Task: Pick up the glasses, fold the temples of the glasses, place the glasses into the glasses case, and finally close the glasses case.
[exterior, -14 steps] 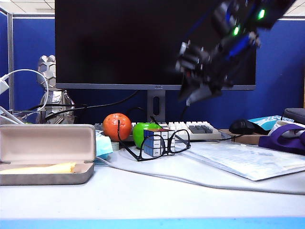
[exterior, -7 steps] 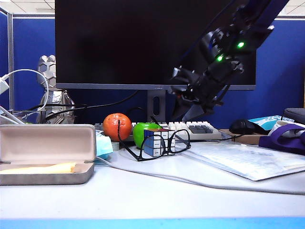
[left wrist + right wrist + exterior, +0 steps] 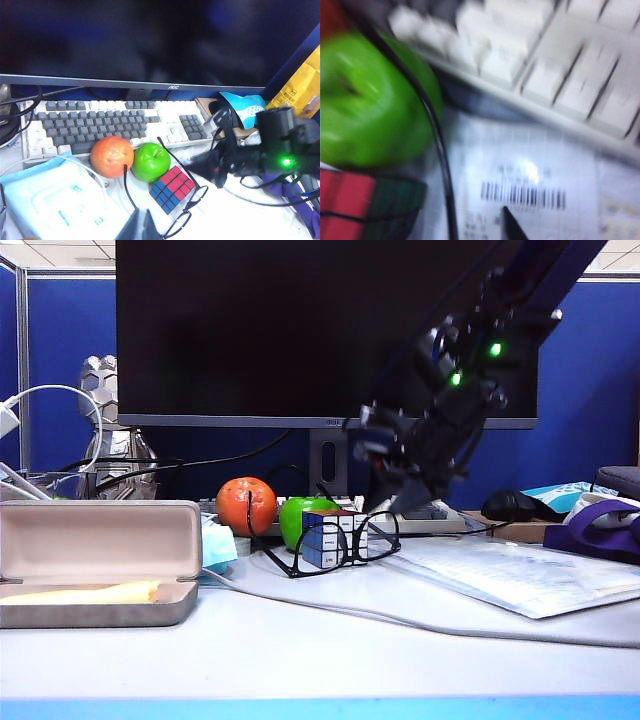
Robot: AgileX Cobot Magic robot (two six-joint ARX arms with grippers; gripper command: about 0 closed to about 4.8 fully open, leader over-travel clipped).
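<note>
The black-framed glasses point(image 3: 340, 540) stand unfolded on the table, leaning round a puzzle cube point(image 3: 333, 537). Their lenses also show in the left wrist view point(image 3: 187, 214). One temple point(image 3: 440, 150) runs past the green apple point(image 3: 365, 105). My right gripper point(image 3: 398, 498) hangs just above and to the right of the glasses, open and empty; one fingertip point(image 3: 512, 229) shows over a barcoded sheet. My left gripper point(image 3: 142, 226) is shut on nothing, hovering well away from the glasses. The grey glasses case point(image 3: 100, 615) lies open at the left with a yellow cloth point(image 3: 85, 592) inside.
An orange point(image 3: 246, 505) and the apple point(image 3: 298, 515) sit behind the cube. A keyboard point(image 3: 420, 512), monitor stand point(image 3: 327, 462) and mouse point(image 3: 510, 505) lie behind. Papers point(image 3: 510, 575) cover the right side. A light blue packet point(image 3: 65, 210) and a cable point(image 3: 330, 608) lie nearby.
My right arm has come down and leftward from high in front of the monitor to just above the glasses. The glasses, cube and case have stayed put.
</note>
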